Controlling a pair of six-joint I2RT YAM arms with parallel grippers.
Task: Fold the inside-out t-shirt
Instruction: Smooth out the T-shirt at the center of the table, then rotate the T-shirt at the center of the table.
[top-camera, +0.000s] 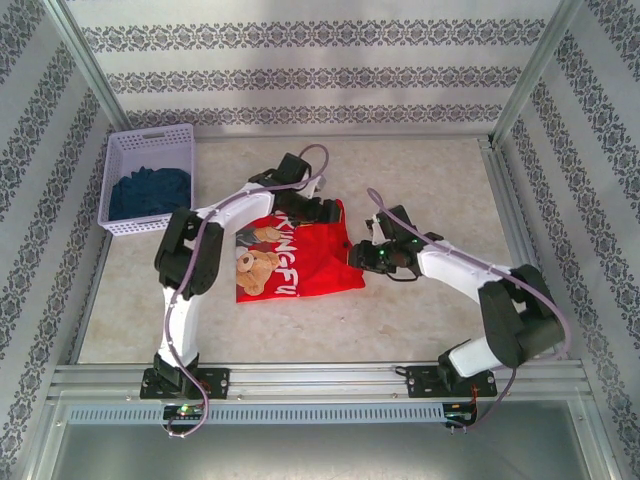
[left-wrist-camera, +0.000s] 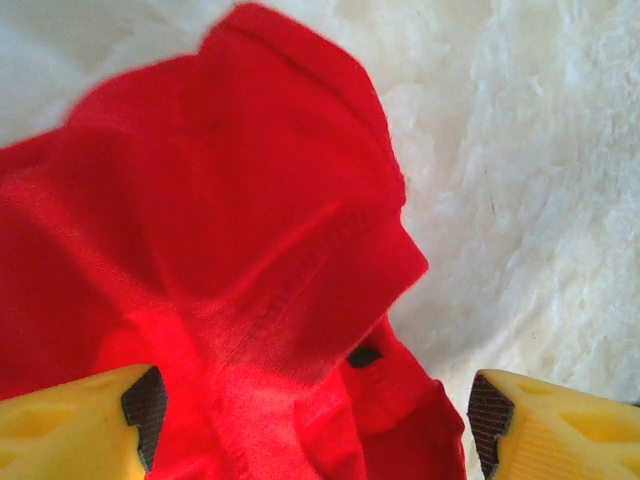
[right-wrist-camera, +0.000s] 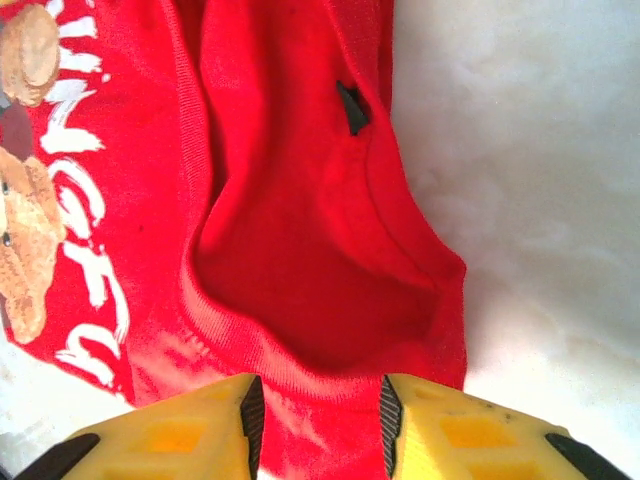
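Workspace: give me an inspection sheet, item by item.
Surface: pale mottled table.
Job's things: red t-shirt, bunched mid-table, bear print showing.
Clutter: white basket at the far left, blue cloth inside.
Grippers: left gripper open, astride a shirt fold; right gripper narrower around the shirt's edge, grip unclear.
Cables: pale purple cables run along both arms, looping near the shirt.
Surroundings: patterned walls, metal frame.
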